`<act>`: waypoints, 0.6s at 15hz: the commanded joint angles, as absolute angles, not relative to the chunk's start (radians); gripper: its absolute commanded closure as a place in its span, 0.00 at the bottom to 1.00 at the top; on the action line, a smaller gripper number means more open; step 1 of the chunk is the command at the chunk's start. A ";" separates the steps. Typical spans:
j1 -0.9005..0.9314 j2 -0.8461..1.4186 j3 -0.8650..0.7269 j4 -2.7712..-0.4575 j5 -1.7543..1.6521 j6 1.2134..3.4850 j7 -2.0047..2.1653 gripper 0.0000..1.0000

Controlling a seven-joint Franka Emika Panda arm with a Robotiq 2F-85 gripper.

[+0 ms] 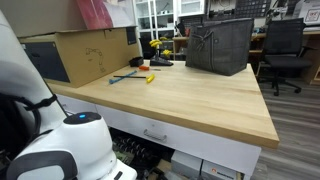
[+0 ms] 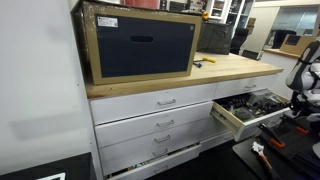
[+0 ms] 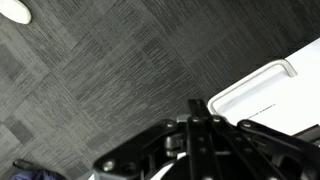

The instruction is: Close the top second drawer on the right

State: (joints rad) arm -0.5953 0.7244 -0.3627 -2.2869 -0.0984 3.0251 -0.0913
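Observation:
The open second drawer (image 2: 244, 112) on the right of the white cabinet is pulled out and holds several dark tools. Its white front with a bar handle (image 3: 262, 88) fills the right of the wrist view. My gripper (image 3: 198, 104) has its two fingers pressed together with nothing between them. It hovers over the grey carpet, just left of the drawer front. My arm (image 2: 305, 78) stands at the right edge of an exterior view, beside the open drawer.
A wooden worktop (image 1: 190, 95) carries a cardboard box (image 1: 80, 55), a grey bag (image 1: 220, 45) and small tools. A big framed box (image 2: 140, 42) sits on the cabinet's left. The top drawer (image 1: 155, 133) is shut. Tools lie on a dark table.

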 commanded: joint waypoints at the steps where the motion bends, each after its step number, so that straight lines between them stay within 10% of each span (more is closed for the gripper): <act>1: -0.648 0.817 -0.293 -2.250 -0.076 3.153 -0.121 1.00; 9: -0.691 0.921 -0.189 -2.214 -0.130 3.459 -0.150 1.00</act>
